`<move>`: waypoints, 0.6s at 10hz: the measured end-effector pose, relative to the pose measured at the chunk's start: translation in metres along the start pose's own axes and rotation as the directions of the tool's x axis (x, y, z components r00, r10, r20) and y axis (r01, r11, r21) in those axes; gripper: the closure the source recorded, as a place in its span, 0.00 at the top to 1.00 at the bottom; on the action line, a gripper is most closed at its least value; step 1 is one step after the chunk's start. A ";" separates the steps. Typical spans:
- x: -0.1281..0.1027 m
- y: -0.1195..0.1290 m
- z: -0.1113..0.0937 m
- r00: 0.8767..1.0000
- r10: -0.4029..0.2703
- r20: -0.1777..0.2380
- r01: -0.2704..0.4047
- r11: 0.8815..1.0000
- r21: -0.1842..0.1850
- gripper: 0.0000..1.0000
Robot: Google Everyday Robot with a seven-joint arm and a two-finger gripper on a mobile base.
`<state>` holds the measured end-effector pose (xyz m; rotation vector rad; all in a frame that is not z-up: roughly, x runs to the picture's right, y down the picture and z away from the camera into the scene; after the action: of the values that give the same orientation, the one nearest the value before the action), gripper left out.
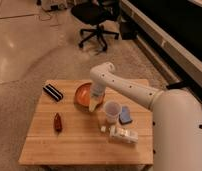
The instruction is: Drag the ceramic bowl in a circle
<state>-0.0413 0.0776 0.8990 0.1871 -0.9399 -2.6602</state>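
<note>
The ceramic bowl (83,95) is a shallow orange-red bowl on the far middle of the wooden table (69,142). My white arm reaches in from the right and bends down over it. My gripper (95,101) is at the bowl's right rim, its lower part covering that edge. The small translucent white cup (111,111) stands just right of the gripper, close to the bowl.
A black rectangular object (53,92) lies at the table's far left. A dark red object (57,122) lies left of center. A blue sponge (125,115) and a white packet (122,134) lie to the right. An office chair (96,22) stands behind the table.
</note>
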 end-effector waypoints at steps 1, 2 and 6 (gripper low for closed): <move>0.001 0.001 0.009 1.000 -0.011 0.000 0.011 1.000 -0.007 0.63; 0.000 0.002 0.017 1.000 -0.019 0.003 0.019 1.000 -0.013 0.53; -0.007 -0.003 0.027 0.999 -0.026 0.027 0.027 0.999 -0.024 0.14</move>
<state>-0.0418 0.0981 0.9183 0.1605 -0.9193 -2.7030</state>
